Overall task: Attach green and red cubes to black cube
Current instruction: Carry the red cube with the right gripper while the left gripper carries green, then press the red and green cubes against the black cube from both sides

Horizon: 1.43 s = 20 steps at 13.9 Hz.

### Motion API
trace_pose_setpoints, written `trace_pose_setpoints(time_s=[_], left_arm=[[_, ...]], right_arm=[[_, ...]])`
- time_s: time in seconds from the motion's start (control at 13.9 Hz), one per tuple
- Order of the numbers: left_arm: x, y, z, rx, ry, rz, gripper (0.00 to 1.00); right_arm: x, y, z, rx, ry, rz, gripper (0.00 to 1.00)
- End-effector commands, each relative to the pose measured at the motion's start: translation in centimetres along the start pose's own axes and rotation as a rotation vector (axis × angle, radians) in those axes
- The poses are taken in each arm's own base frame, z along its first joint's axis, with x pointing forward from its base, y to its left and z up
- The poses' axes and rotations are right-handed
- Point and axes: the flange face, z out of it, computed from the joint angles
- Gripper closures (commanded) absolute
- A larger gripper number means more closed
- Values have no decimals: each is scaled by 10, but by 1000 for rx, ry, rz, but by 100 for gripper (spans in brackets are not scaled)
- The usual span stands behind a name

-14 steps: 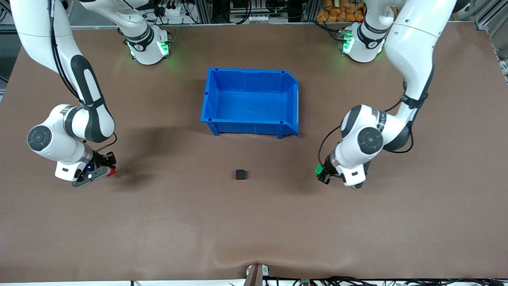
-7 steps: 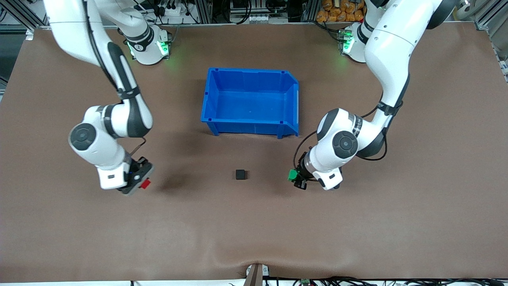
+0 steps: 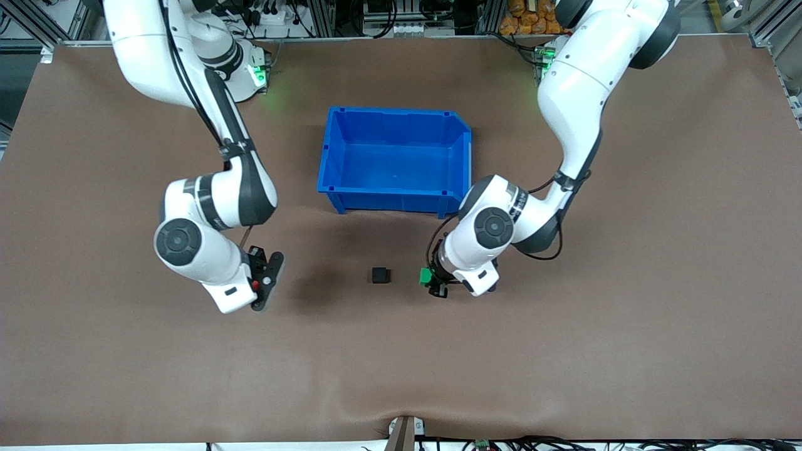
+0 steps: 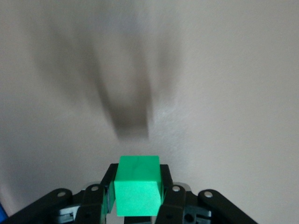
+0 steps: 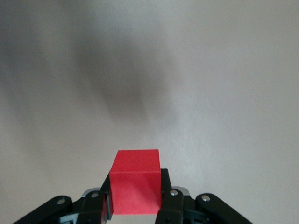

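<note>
The black cube (image 3: 380, 275) sits alone on the brown tabletop (image 3: 401, 363), nearer the front camera than the blue bin (image 3: 395, 160), with nothing attached to it yet. The left tool (image 3: 432, 282) is clamped on the green cube (image 3: 425, 276), just beside the black cube toward the left arm's end. The right tool (image 3: 260, 289) is clamped on the red cube (image 3: 254, 286), well apart from the black cube toward the right arm's end. Both pickups look done; both joins remain.
</note>
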Motion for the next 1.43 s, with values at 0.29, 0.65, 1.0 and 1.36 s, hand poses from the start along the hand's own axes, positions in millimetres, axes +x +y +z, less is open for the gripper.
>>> trace_pose_setpoints(time_s=[0.29, 0.65, 1.0, 1.36], left_arm=[[-43, -12, 43, -21, 61, -9, 100], [-58, -7, 49, -45, 44, -39, 100], [-66, -12, 56, -52, 38, -29, 100], [-73, -15, 58, -66, 26, -22, 100]], right_arm=[[49, -18, 50, 29, -4, -147, 100], [67, -23, 49, 15, 18, -159, 100], [79, -29, 47, 17, 29, -174, 100], [84, -34, 53, 27, 30, -181, 100]])
